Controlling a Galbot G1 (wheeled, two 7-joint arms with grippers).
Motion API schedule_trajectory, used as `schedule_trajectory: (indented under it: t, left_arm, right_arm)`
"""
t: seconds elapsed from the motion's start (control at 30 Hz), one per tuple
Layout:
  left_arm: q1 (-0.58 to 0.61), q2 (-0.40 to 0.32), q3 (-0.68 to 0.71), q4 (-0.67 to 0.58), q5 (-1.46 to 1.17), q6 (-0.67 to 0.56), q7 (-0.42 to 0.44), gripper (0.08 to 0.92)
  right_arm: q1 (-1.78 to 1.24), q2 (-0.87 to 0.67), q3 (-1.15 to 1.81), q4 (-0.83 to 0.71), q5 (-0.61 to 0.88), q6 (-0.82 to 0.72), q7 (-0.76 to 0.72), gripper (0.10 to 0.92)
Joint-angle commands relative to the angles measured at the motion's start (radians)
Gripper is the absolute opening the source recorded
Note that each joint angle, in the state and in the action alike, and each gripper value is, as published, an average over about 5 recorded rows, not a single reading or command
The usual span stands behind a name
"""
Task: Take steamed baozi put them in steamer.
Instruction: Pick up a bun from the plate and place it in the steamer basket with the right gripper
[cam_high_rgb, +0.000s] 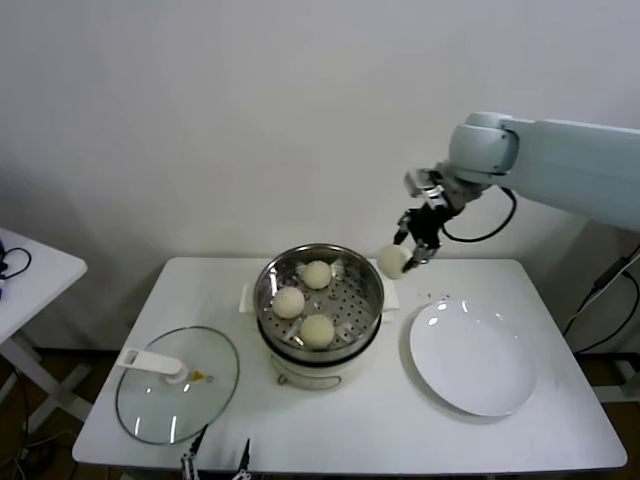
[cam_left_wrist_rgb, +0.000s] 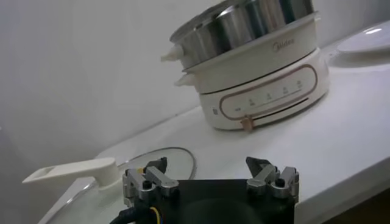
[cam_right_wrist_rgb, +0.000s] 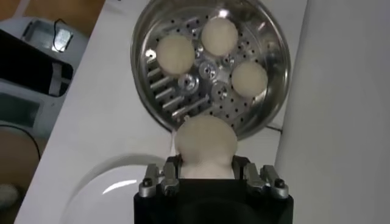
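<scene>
White laminate covers the desk (cam_high_rgb: 350, 420), a broad matte slab that carries everything in play. At its centre stands the steamer (cam_high_rgb: 319, 312), a round polished steel pot with a perforated tray floor on a cream electric base; its open mouth faces up, which is why buns can be lowered straight in. Three steamed baozi (cam_high_rgb: 317, 330) already sit on the tray, smooth, pale and ball-shaped, spaced apart so none touches another.

To the robot's right of the pot lies a flat glossy white plate (cam_high_rgb: 472, 357), bare, presumably where the buns came from. On the opposite side the glass lid (cam_high_rgb: 177, 385) rests flat with its white handle pointing outward, set aside to keep the pot open.

Raised above the desk just beside the steamer's far right rim, the right pincer (cam_high_rgb: 416, 250) is closed on the fourth baozi (cam_right_wrist_rgb: 205, 145), gripping it by its sides so the bun hangs below the fingers, clear of the rim. In my judgement the carry is nearly over the pot and a short inward move and release remain.

Low at the near edge of the desk, the left pincer (cam_left_wrist_rgb: 210, 180) waits idle with its fingers spread wide, holding nothing; its exact height above the surface is hard to judge.
</scene>
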Motion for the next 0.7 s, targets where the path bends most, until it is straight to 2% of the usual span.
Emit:
schedule_trajectory:
  t: [0.03, 0.33, 0.7]
  left_arm:
    - [0.005, -0.040, -0.004, 0.001, 0.000, -0.004, 0.000, 0.823]
    - [0.008, -0.042, -0.009, 0.010, 0.006, -0.008, 0.000, 0.823]
    - [0.001, -0.047, -0.006, 0.016, 0.011, -0.009, -0.004, 0.823]
  right_arm:
    - [-0.159, 0.125, 0.093, -0.019, -0.022, -0.058, 0.062, 0.573]
    - [-0.330, 0.128, 0.128, -0.072, -0.117, -0.060, 0.096, 0.590]
    - [-0.401, 0.141, 0.160, -0.140, -0.161, -0.047, 0.123, 0.604]
